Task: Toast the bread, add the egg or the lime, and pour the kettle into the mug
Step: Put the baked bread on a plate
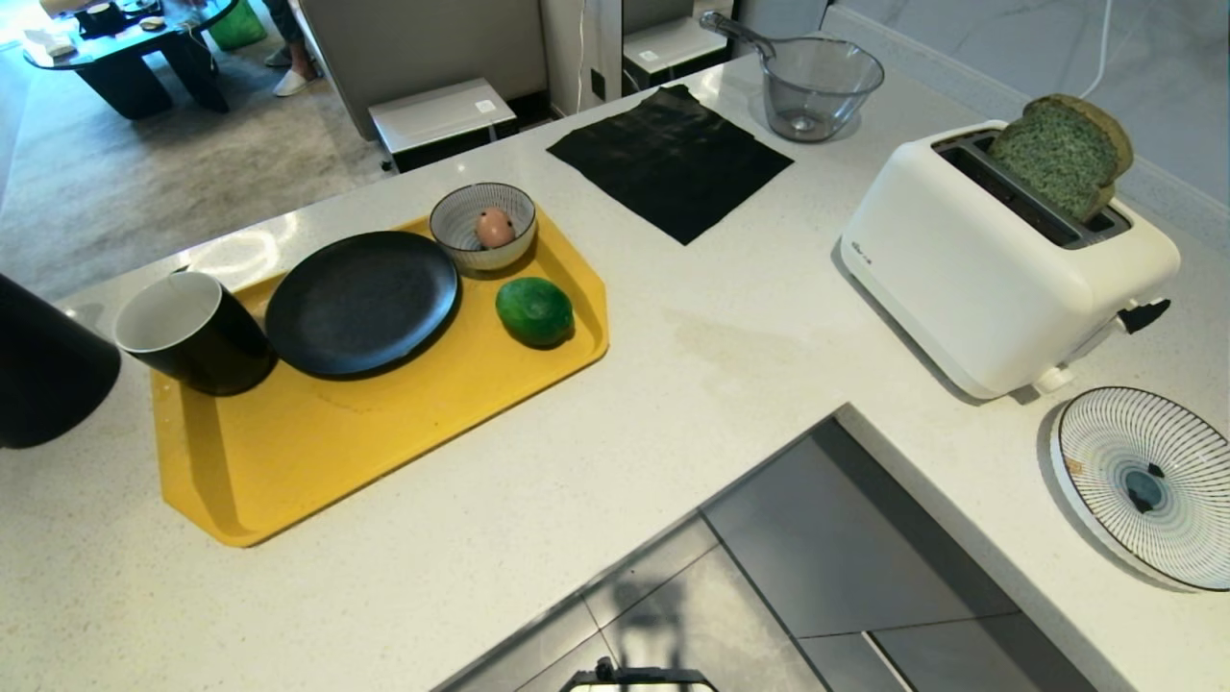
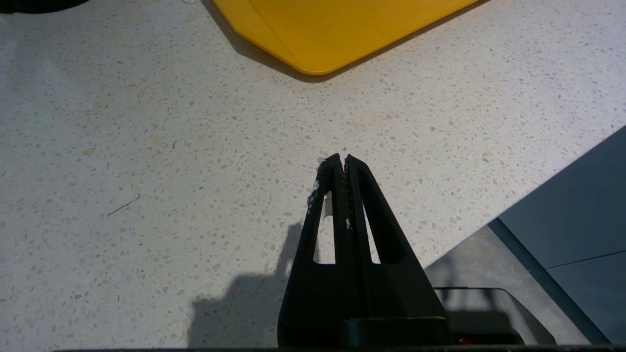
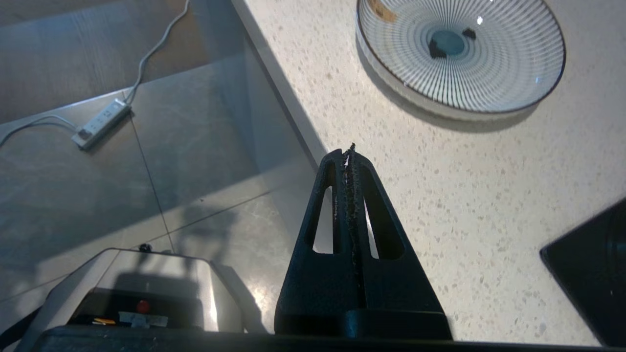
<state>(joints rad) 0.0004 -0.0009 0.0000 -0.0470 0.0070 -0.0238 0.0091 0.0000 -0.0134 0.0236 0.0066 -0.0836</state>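
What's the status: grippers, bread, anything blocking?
Left gripper and right gripper shut, empty, over counter. Bread sits high in toaster. Nothing in the way.

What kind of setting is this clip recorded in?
Most likely a home-style kitchen, or a mock-up of one: a pale speckled stone counter holds a white toaster with bread in its slot, beside a yellow tray with crockery.

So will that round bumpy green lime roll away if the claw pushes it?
Probably. The round, bumpy green lime lies loose on the flat yellow plastic tray, so it would likely roll. The tray's raised rim might stop it. Its curved skin may slip from a pinch.
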